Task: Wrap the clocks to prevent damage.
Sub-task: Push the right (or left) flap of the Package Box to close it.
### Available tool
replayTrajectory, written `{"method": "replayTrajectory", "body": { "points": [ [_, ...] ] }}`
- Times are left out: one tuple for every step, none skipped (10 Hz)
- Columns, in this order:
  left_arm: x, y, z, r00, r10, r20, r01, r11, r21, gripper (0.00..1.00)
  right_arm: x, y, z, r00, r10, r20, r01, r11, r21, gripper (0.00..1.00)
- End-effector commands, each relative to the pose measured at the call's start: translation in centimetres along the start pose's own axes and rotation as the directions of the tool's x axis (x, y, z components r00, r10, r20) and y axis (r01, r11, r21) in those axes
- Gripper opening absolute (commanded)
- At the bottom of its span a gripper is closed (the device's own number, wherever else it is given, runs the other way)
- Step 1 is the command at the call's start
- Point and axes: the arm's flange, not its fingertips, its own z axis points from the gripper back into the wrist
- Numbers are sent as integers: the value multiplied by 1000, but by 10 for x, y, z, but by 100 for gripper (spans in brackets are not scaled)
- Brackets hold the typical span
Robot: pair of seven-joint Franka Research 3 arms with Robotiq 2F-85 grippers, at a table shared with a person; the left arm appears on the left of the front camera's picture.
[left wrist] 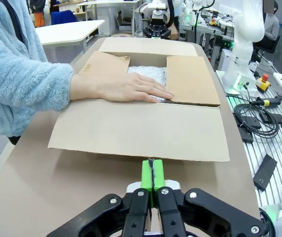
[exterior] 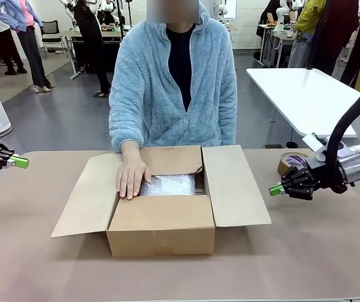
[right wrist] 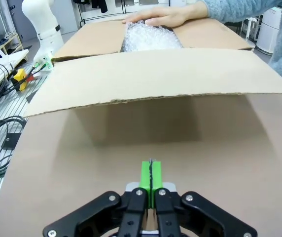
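1. Cardboard box (exterior: 161, 223) is set at the middle of the tabletop (exterior: 41, 270). Its left and right flaps are spread outward, while the near and far flaps lean in over the opening, so a gap is left between them.
2. The clocks (exterior: 167, 185) are seen in that gap as one bundle in whitish bubble wrap, lying inside the box. The wrap is judged to be the cushioning asked for, so the wrapping itself appears done.
3. The person's hand (exterior: 131, 176) is laid palm down across the far flap and onto the bundle, probably to press it into place.
4. The left fingers (exterior: 20, 162) are clenched pad to pad on nothing. They are held above the left edge of the tabletop, well apart from the box, and are judged parked to leave the person room.
5. The right fingers (exterior: 274, 189) are likewise clenched and empty, and are held just beside the outer edge of the right flap, aimed at the box.
6. A brown tape roll (exterior: 291, 162) lies near the far right edge of the tabletop, presumably kept for sealing.
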Motion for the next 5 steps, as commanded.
{"method": "replayTrajectory", "body": {
  "points": [
    [1,-2,0,1000,-3,2,3,1000,8,0,-6,-10,-23,1000,-12,25,12,1000,-11,1],
    [1,-2,0,1000,-3,2,3,1000,8,0,-6,-12,-28,998,-20,60,20,1000,-13,1],
    [1,-2,0,1000,-3,2,3,1000,8,0,-7,-14,-32,993,-34,114,35,999,-8,1],
    [1,-2,0,1000,-3,2,3,1000,8,0,-9,-16,-37,987,-60,147,60,998,4,1],
    [1,-2,0,1000,-3,2,3,1000,8,0,-11,-15,-44,980,-82,183,76,996,38,1]
  ]
}}
